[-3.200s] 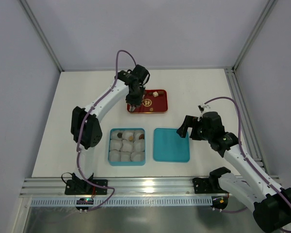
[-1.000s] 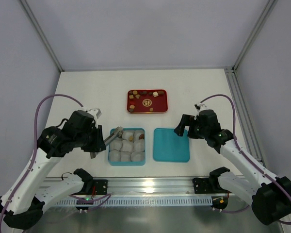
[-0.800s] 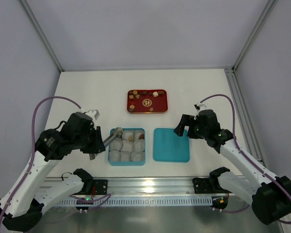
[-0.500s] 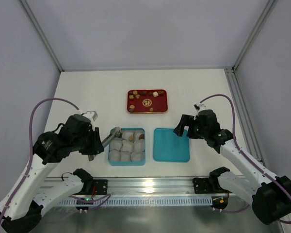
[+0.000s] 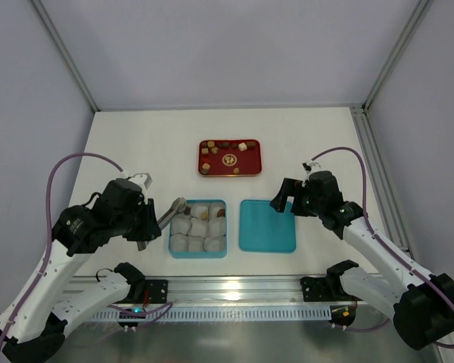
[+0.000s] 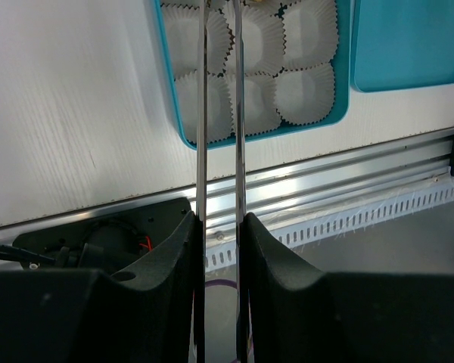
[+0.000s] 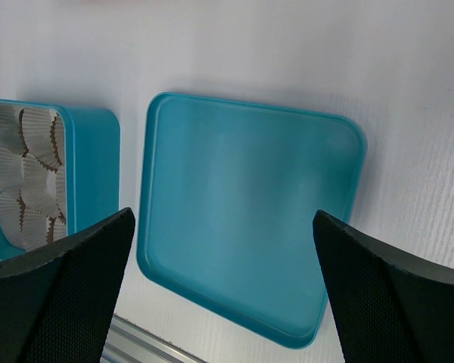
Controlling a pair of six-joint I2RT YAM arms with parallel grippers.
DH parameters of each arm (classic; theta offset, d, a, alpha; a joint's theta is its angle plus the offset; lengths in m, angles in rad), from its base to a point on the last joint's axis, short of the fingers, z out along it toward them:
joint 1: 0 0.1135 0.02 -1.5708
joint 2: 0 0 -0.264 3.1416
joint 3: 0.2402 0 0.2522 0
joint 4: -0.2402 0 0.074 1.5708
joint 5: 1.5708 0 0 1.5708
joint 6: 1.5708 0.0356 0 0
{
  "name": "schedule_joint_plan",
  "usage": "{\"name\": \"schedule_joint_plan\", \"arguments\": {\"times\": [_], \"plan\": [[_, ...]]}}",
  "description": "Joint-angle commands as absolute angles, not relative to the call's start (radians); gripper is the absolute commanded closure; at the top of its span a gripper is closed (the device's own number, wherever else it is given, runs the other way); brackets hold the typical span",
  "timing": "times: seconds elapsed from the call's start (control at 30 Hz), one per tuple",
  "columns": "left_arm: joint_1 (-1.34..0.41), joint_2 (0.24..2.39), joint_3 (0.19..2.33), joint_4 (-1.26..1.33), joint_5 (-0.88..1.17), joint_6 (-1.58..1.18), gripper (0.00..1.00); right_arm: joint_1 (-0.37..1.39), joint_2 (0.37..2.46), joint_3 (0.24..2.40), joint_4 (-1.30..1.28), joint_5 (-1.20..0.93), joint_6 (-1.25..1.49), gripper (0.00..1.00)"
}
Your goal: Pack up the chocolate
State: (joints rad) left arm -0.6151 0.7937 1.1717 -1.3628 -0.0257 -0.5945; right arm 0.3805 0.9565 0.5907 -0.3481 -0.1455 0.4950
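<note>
Left pincer (image 5: 158,233) drew back over white table (image 5: 136,144), grip unclear; right pincer (image 5: 282,194) splayed wide.

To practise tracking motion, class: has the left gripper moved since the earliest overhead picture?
Yes. The left gripper has come away from the red tray toward the arm bases and is now at the left rim of the teal box.

The tray (image 5: 250,163) holding the chocolate (image 5: 214,144) sits upper centre on the desk (image 5: 136,151). Below it, the cup-filled box (image 5: 197,255) lies left of the lid (image 5: 267,225).
</note>
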Motion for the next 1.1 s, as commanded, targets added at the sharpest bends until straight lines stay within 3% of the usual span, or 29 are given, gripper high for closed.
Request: {"name": "schedule_joint_plan", "arguments": {"times": [0.0,1.07], "plan": [[-0.618,0.782,1.166,-1.661,-0.014,-0.584,0.89,0.388,0.96,0.584,-0.304,-0.147,0.502,0.0],[-0.683,0.767,1.031,-1.661,-0.006,-0.595,0.91,0.39,0.969,0.548,-0.264,-0.163,0.511,0.0]]}}
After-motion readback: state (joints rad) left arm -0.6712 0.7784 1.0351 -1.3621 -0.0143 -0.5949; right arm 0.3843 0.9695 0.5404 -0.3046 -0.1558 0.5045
